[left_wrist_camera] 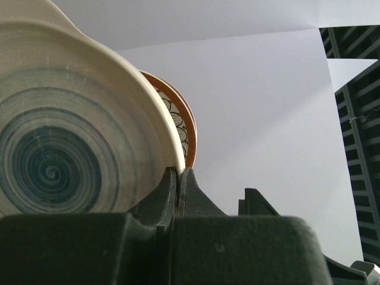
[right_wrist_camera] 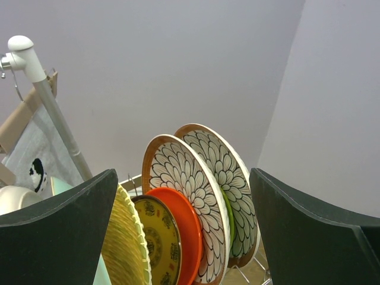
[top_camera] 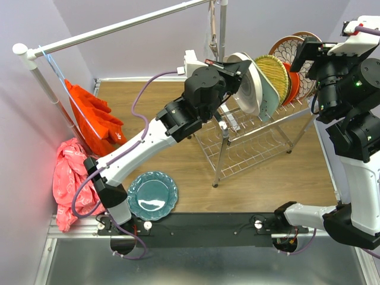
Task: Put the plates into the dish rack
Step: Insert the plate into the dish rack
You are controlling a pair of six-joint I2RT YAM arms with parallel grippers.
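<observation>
My left gripper (top_camera: 240,70) is shut on the rim of the white-grey swirl plate (top_camera: 249,83) and holds it upright at the left end of the dish rack (top_camera: 255,139). In the left wrist view the jaws (left_wrist_camera: 178,173) pinch that plate's (left_wrist_camera: 53,160) edge, with a brown-rimmed plate (left_wrist_camera: 185,127) behind it. The yellow woven (right_wrist_camera: 122,249), dark-yellow patterned (right_wrist_camera: 157,243), orange (right_wrist_camera: 185,228), lime green (right_wrist_camera: 229,217) and two floral plates (right_wrist_camera: 178,184) stand in the rack. The teal scalloped plate (top_camera: 152,195) lies on the table. My right gripper (right_wrist_camera: 184,172) is open and empty, raised beside the racked plates.
A white clothes rail (top_camera: 119,27) crosses the back left, with an orange cloth (top_camera: 95,113) hanging from it and a pink cloth (top_camera: 70,181) below. A grey cloth on a wooden hanger (right_wrist_camera: 29,148) hangs behind the rack. Walls close in on both sides.
</observation>
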